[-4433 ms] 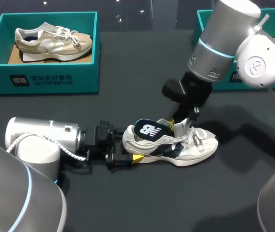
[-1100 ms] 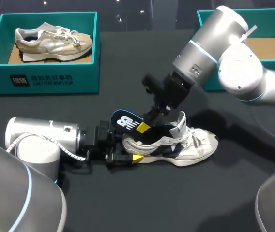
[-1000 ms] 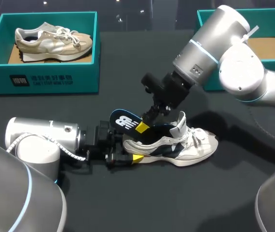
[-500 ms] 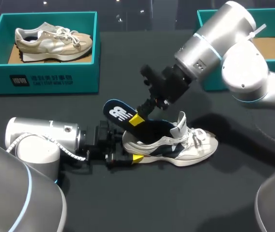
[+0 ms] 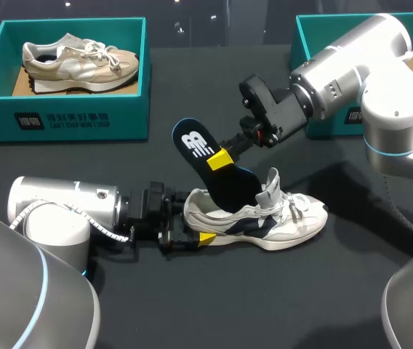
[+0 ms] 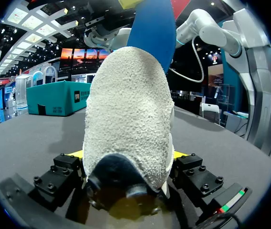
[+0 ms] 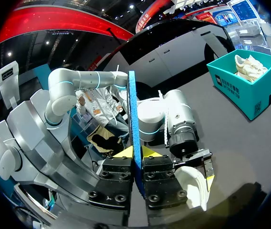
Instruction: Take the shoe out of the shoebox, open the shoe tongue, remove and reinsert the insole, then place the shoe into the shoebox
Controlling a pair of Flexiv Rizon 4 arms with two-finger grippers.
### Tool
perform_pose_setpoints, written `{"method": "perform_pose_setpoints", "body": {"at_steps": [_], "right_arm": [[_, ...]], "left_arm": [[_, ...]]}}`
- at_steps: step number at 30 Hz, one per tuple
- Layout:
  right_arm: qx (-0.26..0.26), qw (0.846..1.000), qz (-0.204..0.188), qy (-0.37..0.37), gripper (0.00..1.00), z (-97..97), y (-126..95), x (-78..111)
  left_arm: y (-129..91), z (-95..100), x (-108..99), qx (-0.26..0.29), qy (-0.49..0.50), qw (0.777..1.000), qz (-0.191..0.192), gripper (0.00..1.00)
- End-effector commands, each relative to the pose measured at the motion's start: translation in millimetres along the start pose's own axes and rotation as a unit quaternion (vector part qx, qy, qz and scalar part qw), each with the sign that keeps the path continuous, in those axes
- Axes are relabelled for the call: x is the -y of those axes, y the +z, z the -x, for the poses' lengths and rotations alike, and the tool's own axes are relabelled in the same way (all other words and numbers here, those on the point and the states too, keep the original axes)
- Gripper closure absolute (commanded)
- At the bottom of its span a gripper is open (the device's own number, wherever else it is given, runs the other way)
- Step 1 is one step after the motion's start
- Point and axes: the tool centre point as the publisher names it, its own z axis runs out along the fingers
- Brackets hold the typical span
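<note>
The shoe (image 5: pixel 265 218) stands on its sole in the middle of the dark table (image 5: pixel 192 305), with its toe to the right and its heel to the left. Its tongue (image 5: pixel 269 187) stands up, so the mouth is wide open. The blue insole (image 5: pixel 230 183) is lifted up on a slant over the shoe. Its low end is right at the mouth, and I cannot tell if it has come all the way out. The right gripper (image 5: pixel 219 158) pinches the insole by one long edge, near the middle. The left gripper (image 5: pixel 195 227) is pressed on the heel from both sides and holds the shoe down. I think the insole is light, thin and bendy, so it may flop or fold when pushed back in. A hold near the middle, like this one, looks good, with the toe end going in first. The shoe is soft on top but firm at the heel, so the heel is a good place to hold. The empty shoebox (image 5: pixel 305 43) is far right. Another box (image 5: pixel 68 116) far left holds a tan shoe (image 5: pixel 79 58).
</note>
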Motion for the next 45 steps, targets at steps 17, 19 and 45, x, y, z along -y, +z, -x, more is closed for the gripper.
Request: {"method": "perform_pose_setpoints", "body": {"at_steps": [17, 19, 45], "right_arm": [[0.028, 0.989, 0.131, 0.060, 1.00, -71.1, -57, -44.2], [0.028, 0.989, 0.131, 0.060, 1.00, -71.1, -57, -44.2], [0.181, 0.947, 0.263, 0.035, 1.00, -141.2, -77, -25.3]], "left_arm": [[2, 0.5, -7, 0.001, 0.000, 1.000, 0.000, 1.00], [2, 0.5, -7, 0.001, 0.000, 1.000, 0.000, 1.00], [2, 0.5, -7, 0.001, 0.000, 1.000, 0.000, 1.00]]}}
